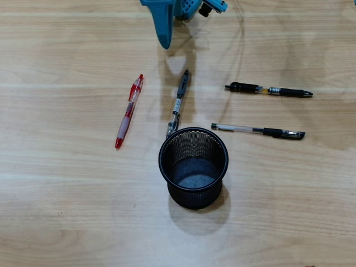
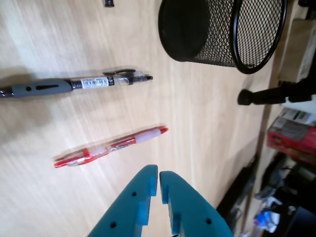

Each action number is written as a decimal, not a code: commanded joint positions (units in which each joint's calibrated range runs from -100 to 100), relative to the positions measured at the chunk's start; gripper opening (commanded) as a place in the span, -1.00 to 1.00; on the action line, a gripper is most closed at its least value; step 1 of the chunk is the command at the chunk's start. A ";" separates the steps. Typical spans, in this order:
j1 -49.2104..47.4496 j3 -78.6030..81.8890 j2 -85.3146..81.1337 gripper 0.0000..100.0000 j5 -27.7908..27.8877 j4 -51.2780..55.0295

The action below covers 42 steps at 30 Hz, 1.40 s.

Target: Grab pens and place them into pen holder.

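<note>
Pens lie scattered on the wooden table (image 1: 67, 222), none of them inside the pen holder (image 1: 193, 167), a black wire-mesh cup that stands upright near the middle of the table in the overhead view. The red pen (image 1: 129, 111) with its pale middle lies to the left of the cup in that view, slanted, well apart from it. The grey and clear pen (image 1: 178, 103) lies just above the cup, its lower end at or touching the cup's rim. To the right, the black pen with an amber band (image 1: 269, 89) and the clear pen with a black cap (image 1: 257, 130) lie nearly parallel, one above the other, both pointing across the table; the clear one's near end sits close to the cup.

At the table's top edge in the overhead view the teal gripper (image 1: 164, 40) hangs above the wood, away from every pen. The wrist view shows its two fingers (image 2: 133, 197) pressed together with only a thin slit between them, grasping nothing, with the tips (image 2: 159, 173) just beside the red pen (image 2: 111, 146) and the grey and clear pen (image 2: 74, 84) beyond it.
</note>
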 commanded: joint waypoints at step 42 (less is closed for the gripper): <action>-48.65 -26.71 37.34 -0.37 -15.15 12.52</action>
